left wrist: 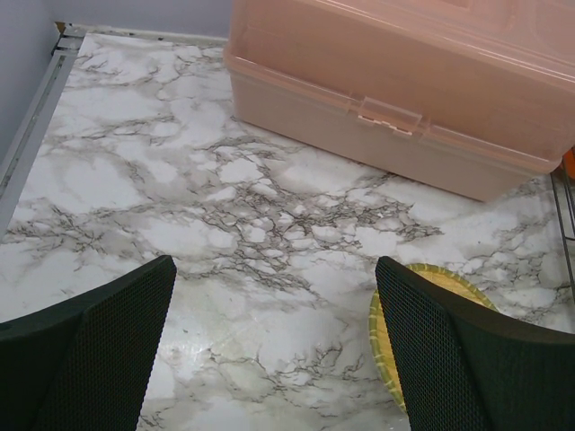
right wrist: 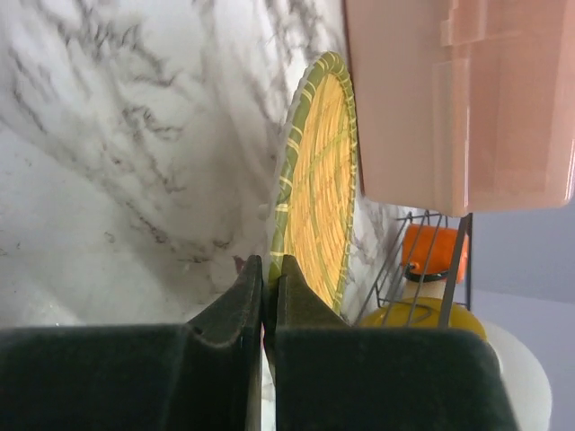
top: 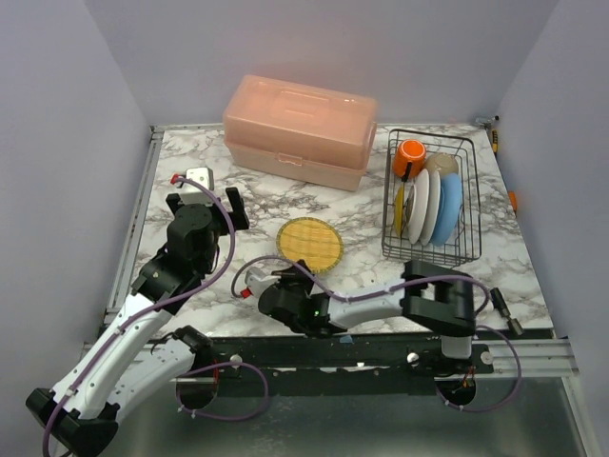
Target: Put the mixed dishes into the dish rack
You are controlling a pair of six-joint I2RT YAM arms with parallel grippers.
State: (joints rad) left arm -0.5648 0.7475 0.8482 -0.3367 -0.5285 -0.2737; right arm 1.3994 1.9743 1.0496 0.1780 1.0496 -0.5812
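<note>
A yellow woven-patterned plate (top: 309, 244) with a greenish rim lies on the marble table between the arms. My right gripper (top: 284, 270) is at its near-left edge. In the right wrist view the gripper (right wrist: 267, 262) is shut on the plate's rim (right wrist: 314, 180). My left gripper (top: 207, 205) is open and empty above bare marble left of the plate (left wrist: 388, 346). The black wire dish rack (top: 466, 190) at the right holds an orange mug (top: 411, 155), a cream bowl (top: 440, 164), white plates (top: 423, 205) and a blue plate (top: 447, 209) standing upright.
A big pink lidded box (top: 300, 129) stands at the back, just beyond the plate, and fills the top of the left wrist view (left wrist: 404, 81). The table has a raised metal edge on the left (top: 143, 209). Purple walls enclose the back and sides.
</note>
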